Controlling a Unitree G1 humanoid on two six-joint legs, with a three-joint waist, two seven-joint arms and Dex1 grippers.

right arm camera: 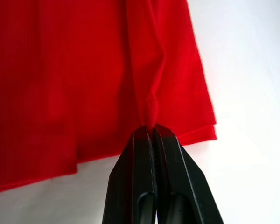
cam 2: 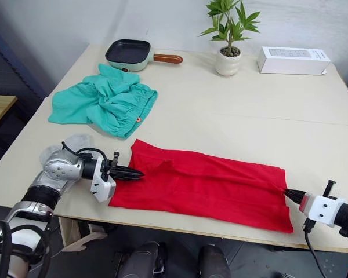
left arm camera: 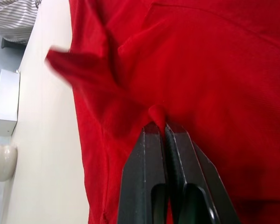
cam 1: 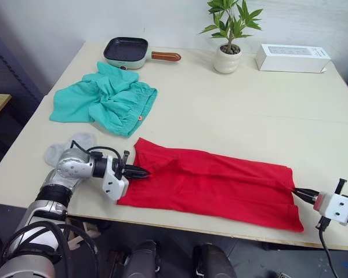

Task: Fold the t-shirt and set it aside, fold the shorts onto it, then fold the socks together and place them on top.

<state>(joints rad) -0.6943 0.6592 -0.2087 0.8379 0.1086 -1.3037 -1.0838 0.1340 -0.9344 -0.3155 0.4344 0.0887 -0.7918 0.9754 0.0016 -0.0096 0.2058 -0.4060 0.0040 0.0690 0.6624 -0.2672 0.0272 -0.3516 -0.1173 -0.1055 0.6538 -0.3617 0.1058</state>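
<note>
The t-shirt [cam 1: 214,184] is spread as a long red band along the near edge of the table [cam 1: 249,116], folded lengthwise, with creases running from one end to the other. Its left end is pinched by the left gripper [cam 1: 144,172], whose black fingers [left arm camera: 154,154] are pressed together on a small ridge of red cloth. The opposite end is held by the right gripper [cam 1: 297,192], its fingers likewise closed on a narrow pleat of the fabric at the hem, as is seen in the right wrist view.

Beyond the t-shirt's left end, further back on the table, the shorts [cam 1: 104,98] are heaped in a crumpled teal pile, a small red mark showing at their nearer edge. The socks [cam 1: 69,146] lie just behind the left arm, near the t-shirt's left end, partly hidden by the arm.

At the far edge, beyond the shorts, a small frying pan [cam 1: 127,52] with a wooden handle is set. A potted plant [cam 1: 229,35] and a white box [cam 1: 293,58] stand further right along that edge.
</note>
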